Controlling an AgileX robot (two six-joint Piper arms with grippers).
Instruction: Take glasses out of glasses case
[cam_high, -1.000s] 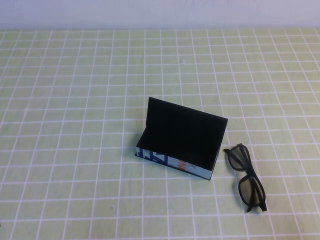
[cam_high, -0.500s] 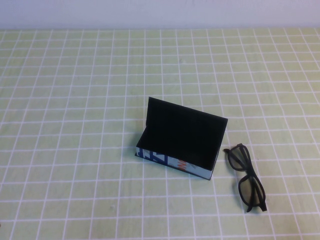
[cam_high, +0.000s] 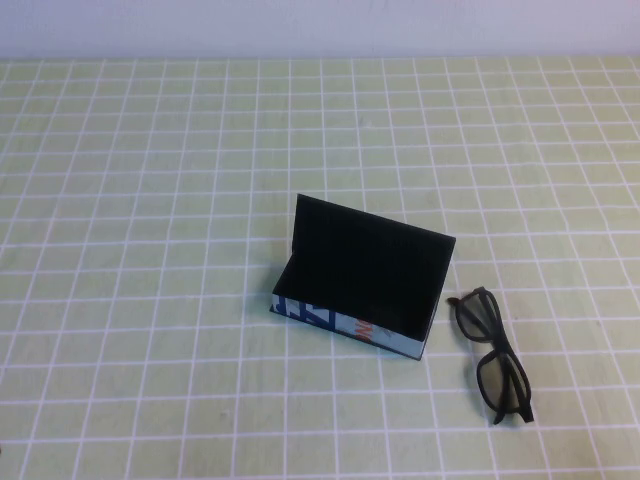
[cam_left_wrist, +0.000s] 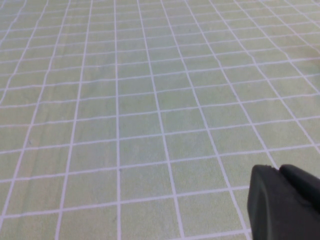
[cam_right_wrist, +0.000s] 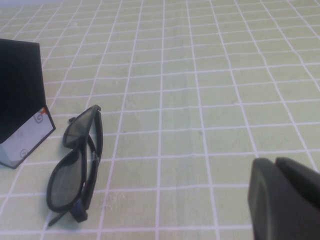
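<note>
The glasses case (cam_high: 350, 325) stands in the middle of the table with its black lid (cam_high: 375, 265) raised and its light blue printed side facing me; its inside looks black. Black thick-framed glasses (cam_high: 493, 355) lie folded on the cloth just to the right of the case, outside it. The right wrist view shows the same glasses (cam_right_wrist: 75, 167) beside the case corner (cam_right_wrist: 25, 137). My right gripper (cam_right_wrist: 276, 162) is shut and empty, held off to the right of the glasses. My left gripper (cam_left_wrist: 277, 170) is shut over bare cloth, away from both objects. Neither arm shows in the high view.
A pale green cloth with a white grid (cam_high: 150, 200) covers the whole table. A pale wall (cam_high: 320, 25) runs along the far edge.
</note>
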